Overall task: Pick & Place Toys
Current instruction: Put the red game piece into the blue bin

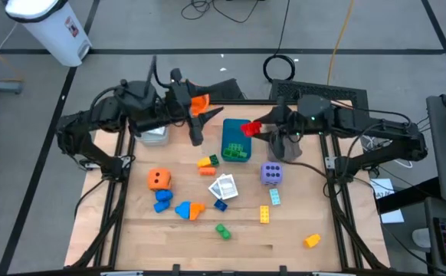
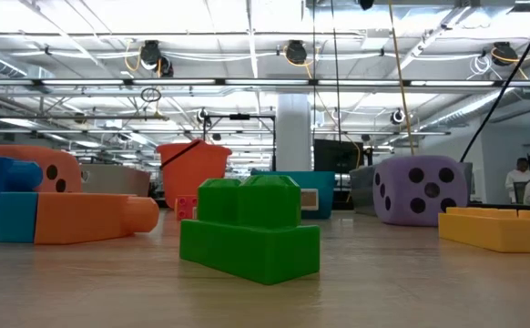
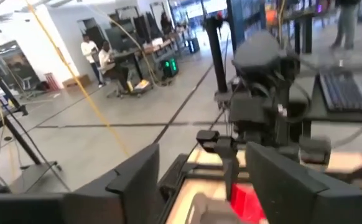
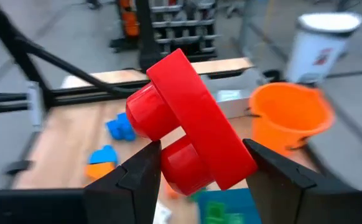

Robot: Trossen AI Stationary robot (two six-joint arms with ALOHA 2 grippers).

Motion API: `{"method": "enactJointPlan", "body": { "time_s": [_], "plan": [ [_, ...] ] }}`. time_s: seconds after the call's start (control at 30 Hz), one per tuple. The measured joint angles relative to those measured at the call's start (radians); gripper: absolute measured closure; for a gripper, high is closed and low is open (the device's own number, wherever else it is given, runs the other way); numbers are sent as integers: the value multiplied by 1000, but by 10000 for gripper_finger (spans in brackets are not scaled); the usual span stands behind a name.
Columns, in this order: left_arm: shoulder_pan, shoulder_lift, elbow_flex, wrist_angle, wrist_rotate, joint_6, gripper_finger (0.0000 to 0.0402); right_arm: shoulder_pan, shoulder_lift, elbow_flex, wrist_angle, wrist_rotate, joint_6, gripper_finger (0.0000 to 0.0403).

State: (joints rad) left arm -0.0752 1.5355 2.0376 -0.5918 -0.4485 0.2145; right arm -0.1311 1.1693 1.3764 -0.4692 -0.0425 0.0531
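Note:
My right gripper point(image 1: 255, 130) is shut on a red brick point(image 4: 190, 140), held in the air just right of the teal tray point(image 1: 236, 132), which holds a green brick point(image 1: 237, 150). My left gripper point(image 1: 195, 129) hangs open and empty between the orange bucket point(image 1: 200, 102) and the teal tray; its fingers point(image 3: 137, 183) stand apart. In the left wrist view the red brick point(image 3: 246, 202) shows ahead. Loose toys lie on the table: an orange die point(image 1: 159, 179), a purple die point(image 1: 271, 173), white cards point(image 1: 224, 186) and small bricks. My right gripper pinches the red brick between its two fingers, one on each of its sides point(image 4: 162, 163). The fingers come about level from the table's right. The brick is lifted clear of the table and sits tilted in the hold, its studs toward the table's front.
A grey tray point(image 1: 154, 136) lies by the left arm. Bricks lie at the middle and front: green point(image 1: 223, 230), yellow point(image 1: 263, 215), orange point(image 1: 312, 241), blue point(image 1: 163, 199). The frame's rails run along the table's left and right edges.

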Motion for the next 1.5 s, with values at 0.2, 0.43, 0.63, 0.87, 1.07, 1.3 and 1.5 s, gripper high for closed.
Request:
{"method": "enactJointPlan", "body": {
  "time_s": [0.2, 0.43, 0.63, 0.87, 1.07, 1.3, 1.5],
  "plan": [
    [-37, 74, 0, -14, 4, 94, 99, -66, 44, 1, 10, -120, 41, 209],
    [-51, 170, -1, -40, 3, 127, 90, -78, 57, 1, 59, -117, 20, 209],
    [-45, 181, -1, -47, 3, 125, 89, -92, 56, 0, 78, -116, 16, 209],
    [0, 181, -1, -79, 2, 116, 89, -83, 56, 0, 167, -118, 33, 209],
    [21, 181, -1, -81, 7, 120, 89, -82, 56, 0, 190, -119, 40, 209],
    [38, 181, -1, -87, 29, 121, 89, -76, 55, 0, 240, -120, 40, 209],
    [47, 181, -1, -96, 30, 121, 119, -77, 56, 0, 263, -143, 40, 209]
  ]
}}
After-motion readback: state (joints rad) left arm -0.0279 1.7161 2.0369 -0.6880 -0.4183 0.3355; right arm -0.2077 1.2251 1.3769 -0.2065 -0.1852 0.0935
